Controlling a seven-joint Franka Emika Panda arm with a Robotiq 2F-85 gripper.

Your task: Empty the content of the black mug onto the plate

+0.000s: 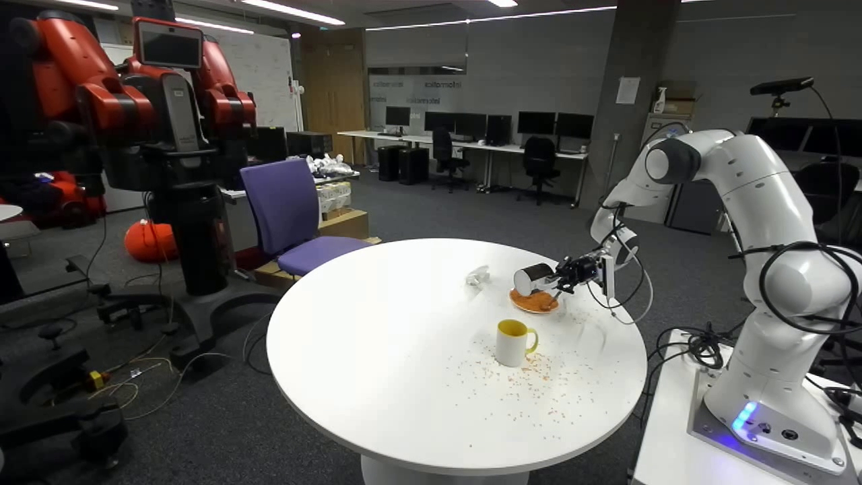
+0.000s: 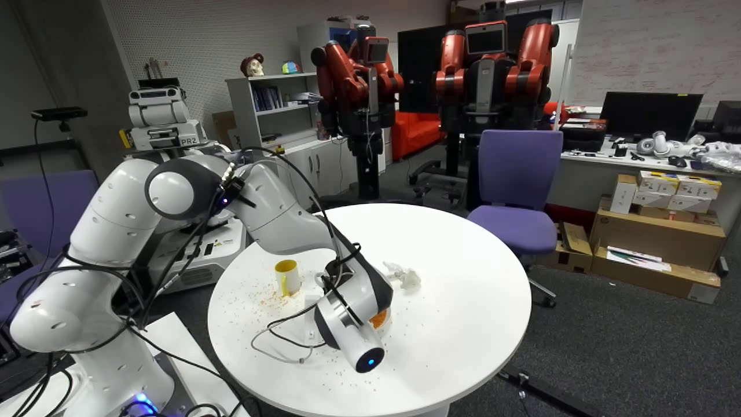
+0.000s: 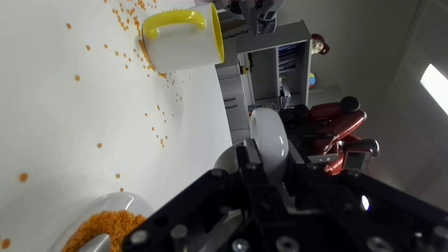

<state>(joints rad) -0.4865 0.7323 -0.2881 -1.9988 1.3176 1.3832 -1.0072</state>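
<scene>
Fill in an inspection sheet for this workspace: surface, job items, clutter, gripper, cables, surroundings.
Surface: white round table with orange grains scattered on it.
Black mug: tilted, apparently over the plate; contents not visible.
Plate: bears an orange heap and a partly seen shiny utensil.
Clutter: upright yellow-and-white mug amid spilled grains; crumpled whitish piece, perhaps plastic.
Gripper: closed on the black mug's white handle.
Cables: black tangle beside the arm base.
Surroundings: purple chair beyond the table; red robots farther back in an exterior view.
</scene>
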